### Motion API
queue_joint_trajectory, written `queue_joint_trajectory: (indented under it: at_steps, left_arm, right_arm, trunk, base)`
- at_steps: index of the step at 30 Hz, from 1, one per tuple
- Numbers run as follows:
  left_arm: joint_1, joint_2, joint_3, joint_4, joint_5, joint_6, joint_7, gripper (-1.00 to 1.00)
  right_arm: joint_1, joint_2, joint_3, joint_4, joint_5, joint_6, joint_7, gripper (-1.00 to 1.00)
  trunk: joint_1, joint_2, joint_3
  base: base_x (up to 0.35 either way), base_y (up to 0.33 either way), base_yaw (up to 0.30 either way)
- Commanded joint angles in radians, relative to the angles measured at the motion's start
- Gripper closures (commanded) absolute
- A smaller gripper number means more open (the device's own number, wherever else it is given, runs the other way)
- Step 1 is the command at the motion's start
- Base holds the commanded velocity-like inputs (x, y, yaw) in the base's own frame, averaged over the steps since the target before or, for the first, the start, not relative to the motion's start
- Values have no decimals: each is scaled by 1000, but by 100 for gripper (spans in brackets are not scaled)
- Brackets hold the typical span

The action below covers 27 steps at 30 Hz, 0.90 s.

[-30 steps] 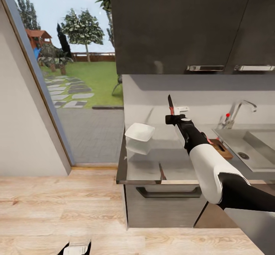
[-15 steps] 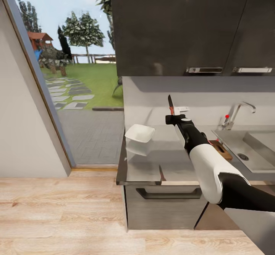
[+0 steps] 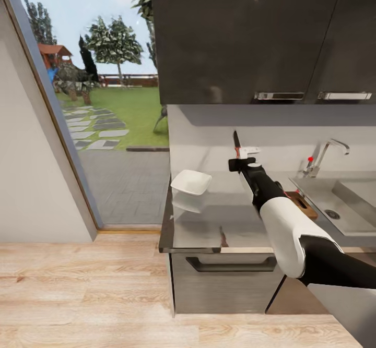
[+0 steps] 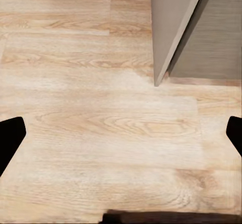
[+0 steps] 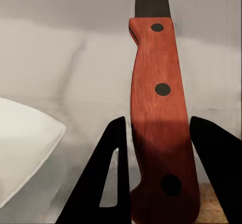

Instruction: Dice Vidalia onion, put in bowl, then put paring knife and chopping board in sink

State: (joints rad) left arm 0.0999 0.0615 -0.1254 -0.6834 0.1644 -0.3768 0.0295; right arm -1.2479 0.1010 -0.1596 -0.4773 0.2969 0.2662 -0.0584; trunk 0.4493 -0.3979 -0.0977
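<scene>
The countertop (image 3: 209, 223) runs right from its left end, under the upper cabinets (image 3: 250, 35). The bowl (image 3: 191, 182) sits on it near the left end. Right of the bowl, above the countertop, the right gripper (image 3: 245, 159) holds the knife (image 3: 237, 143) upright, blade up. The board (image 3: 303, 203) lies on the countertop behind the right arm, just left of the sink (image 3: 339, 202). The faucet (image 3: 324, 156) stands behind the sink. Left of the countertop, a doorway (image 3: 104, 129) opens onto a garden.

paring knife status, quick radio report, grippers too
Right gripper shut on paring knife, blade up above countertop. Left gripper open over floor. Bowl left of knife, nothing blocking.
</scene>
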Motion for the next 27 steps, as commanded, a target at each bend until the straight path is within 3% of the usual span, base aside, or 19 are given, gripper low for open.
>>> queue_joint_trajectory:
  at_steps: [1, 2, 4, 8, 13, 19, 23, 27]
  left_arm:
    - [0, -4, -7, 10, 10, -2, 3, -100]
    - [0, -9, -7, 23, 10, -2, 2, -100]
    - [0, -11, -7, 32, 10, -2, 2, -100]
    - [0, -17, -7, 40, 9, -2, 1, -100]
    - [0, -19, -7, 44, 9, -2, 2, -100]
    - [0, -20, -5, 72, 8, -2, 3, -100]
    - [0, -20, -5, 85, 8, -2, 3, -100]
    - [0, -21, -4, 95, 7, -1, 4, -100]
  right_arm:
    - [-1, 4, -5, 1, 63, 4, -45, 100]
    - [-1, 7, -5, 3, 155, 4, -102, 100]
    - [-1, 10, -5, 6, 243, 4, -138, 100]
    - [-1, 20, -5, 9, 343, 4, -162, 100]
    - [-1, 26, -4, 11, 376, 4, -176, 100]
    - [-1, 55, -4, 37, 395, 5, -202, 100]
    - [-1, 73, -4, 82, 457, 5, -207, 100]
    - [-1, 74, -4, 121, 525, 4, -209, 100]
  trunk:
    - [1, -2, -2]
    - [1, -2, -2]
    - [1, -2, -2]
    - [1, -2, -2]
    - [1, -2, -2]
    - [1, -2, -2]
    - [1, -2, -2]
    - [1, -2, -2]
  base:
    - [0, 0, 0]
    - [-17, -86, 0]
    - [-70, -176, 0]
    - [-127, -250, 0]
    - [-151, -279, 0]
    - [-144, -293, 0]
    - [-116, -302, 0]
    - [-45, -311, 0]
